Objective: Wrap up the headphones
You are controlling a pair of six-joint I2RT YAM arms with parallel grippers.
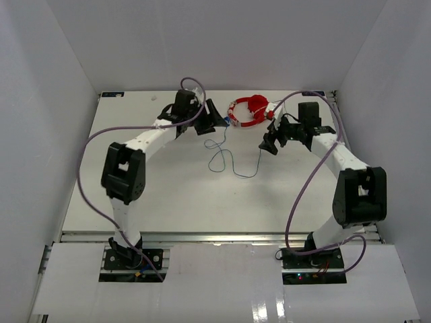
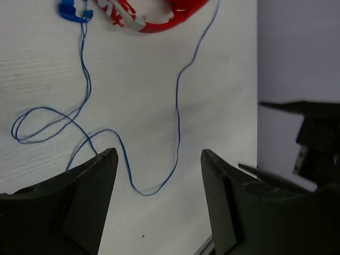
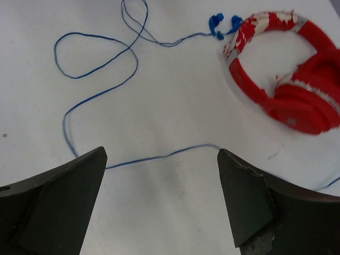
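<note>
Though only wrist views resolve the blue earbuds (image 3: 216,22) by the headphones (image 3: 249,85), both grippers (image 2: 158,153) (image 3: 161,151) gape empty.

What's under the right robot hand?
The thin cable crosses the white table between the right gripper's open fingers. Anything directly beneath the fingers themselves is hidden.

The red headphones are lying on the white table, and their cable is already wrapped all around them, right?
Not quite. The headphones do lie on the white table, but their cable is not wrapped around them. It sprawls in loose loops across the table. The right wrist view shows this best.
</note>
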